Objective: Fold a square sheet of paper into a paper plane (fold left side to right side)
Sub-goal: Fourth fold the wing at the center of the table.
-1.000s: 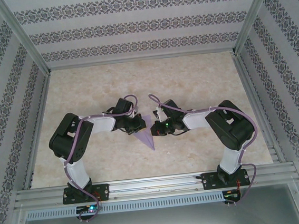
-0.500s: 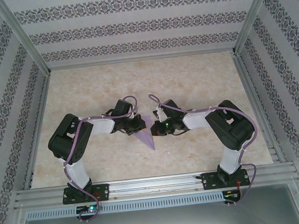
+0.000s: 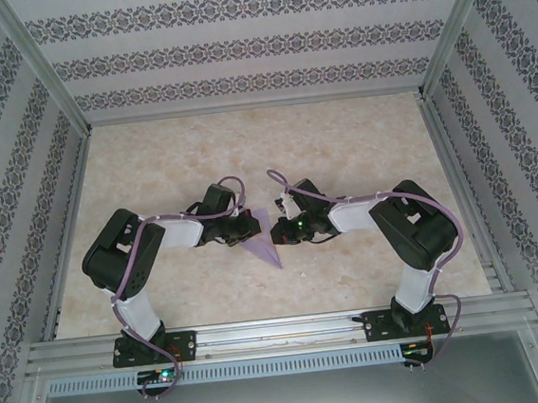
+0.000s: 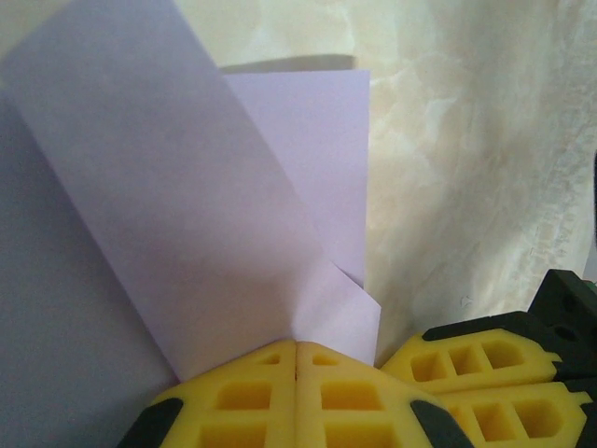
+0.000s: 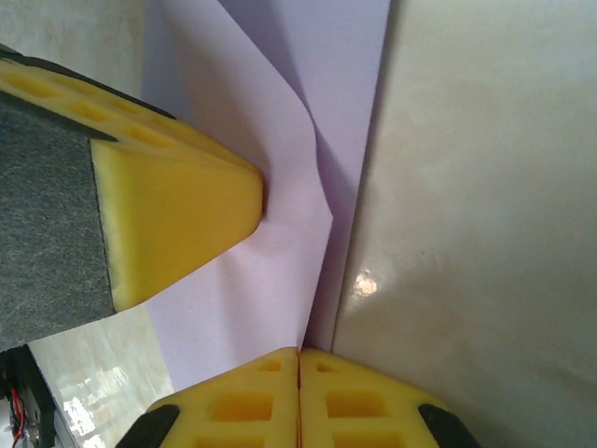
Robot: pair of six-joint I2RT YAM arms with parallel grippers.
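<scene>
The lilac sheet of paper (image 3: 265, 244) lies mid-table, folded into a narrow pointed shape with its tip toward the arms. My left gripper (image 3: 247, 226) is at its left edge and my right gripper (image 3: 278, 230) at its right edge, close together. In the left wrist view my left gripper (image 4: 297, 345) is shut, and a raised flap of the paper (image 4: 187, 205) runs into the seam of its jaws. In the right wrist view my right gripper (image 5: 298, 353) is starting to open at the edge of a lifted flap of paper (image 5: 252, 280). The left gripper's yellow finger (image 5: 177, 210) dents that flap.
The marble-patterned table (image 3: 359, 145) is walled by aluminium rails and patterned panels (image 3: 254, 46). The arms' bases are bolted to the rail at the near edge (image 3: 282, 332). The right gripper's yellow fingers (image 4: 494, 364) crowd the lower right of the left wrist view.
The left arm's elbow has swung a little left and toward the near edge, and its gripper has shifted slightly. The paper's upper flap now stands up more between the two grippers. The right arm is still.
</scene>
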